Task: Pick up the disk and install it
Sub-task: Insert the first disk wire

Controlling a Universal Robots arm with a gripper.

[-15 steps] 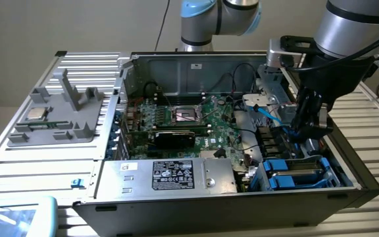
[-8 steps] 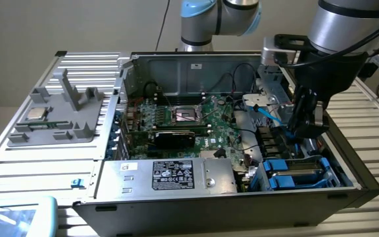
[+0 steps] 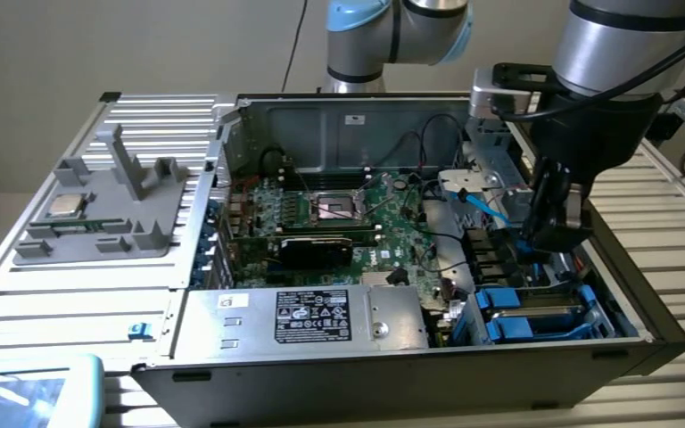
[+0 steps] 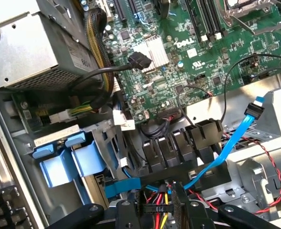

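The disk sits in the drive bay at the front corner of the open computer case, on the exterior view's right. It shows as a silver strip framed by its bright blue bracket. In the wrist view the blue bracket ends of the disk lie ahead of the fingers and off to one side. My gripper hangs inside the case just behind that bay and above it. It is partly shut: the black fingers stand apart, with a blue cable and red, yellow and black wires showing in the gap.
A blue data cable runs to the gripper. The big silver box fills the case's front. The motherboard lies behind it. A grey fixture outside the case holds a processor chip. Another arm stands behind.
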